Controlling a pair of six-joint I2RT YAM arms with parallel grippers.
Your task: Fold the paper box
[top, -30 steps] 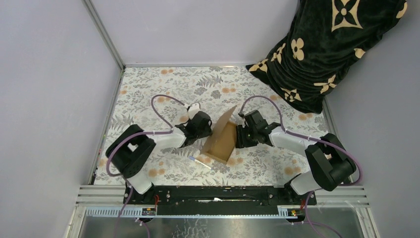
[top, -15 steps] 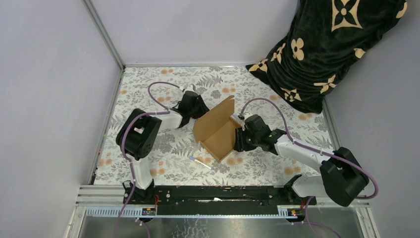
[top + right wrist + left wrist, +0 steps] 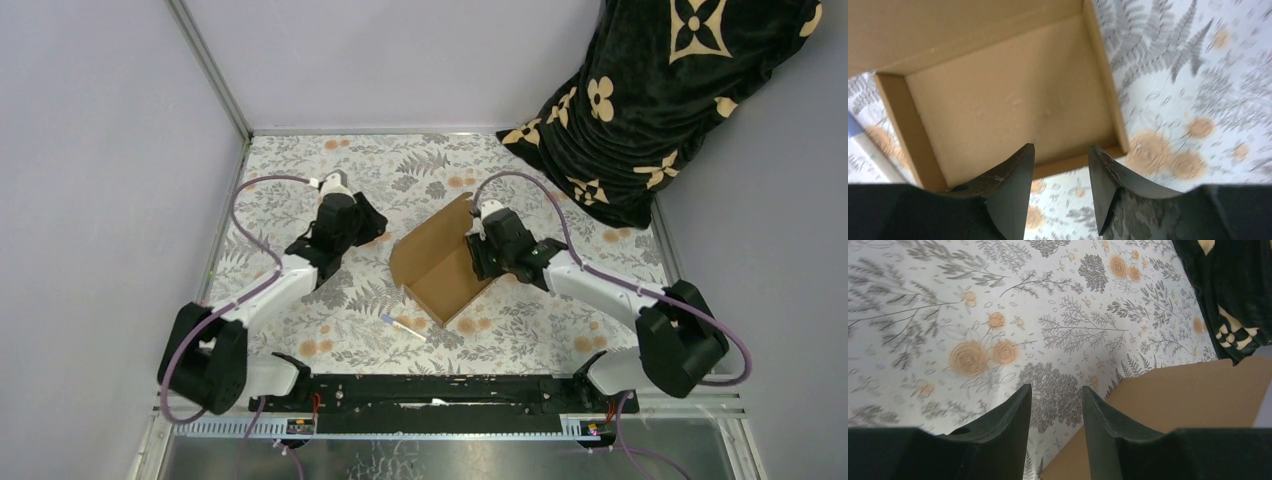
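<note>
The paper box (image 3: 440, 268) is a brown cardboard tray lying on the flowered cloth, with its lid flap standing up along the far side. My left gripper (image 3: 370, 225) hovers left of the box and apart from it, open and empty. In the left wrist view the cardboard flap (image 3: 1188, 405) shows beyond the right finger, and the left gripper (image 3: 1055, 390) frames cloth and a corner of the cardboard. My right gripper (image 3: 477, 260) is over the box's right edge, open. In the right wrist view the tray's inside (image 3: 1013, 105) lies below the empty right gripper (image 3: 1060, 150).
A small white pen-like stick (image 3: 403, 327) lies on the cloth near the box's front left corner. A black cloth with tan flowers (image 3: 650, 90) is heaped at the back right. Grey walls close the table on the left and far sides.
The left arm has swung out to the left, away from the box. The right gripper has moved up along the box's right side. The box's flap has opened out leftward.
</note>
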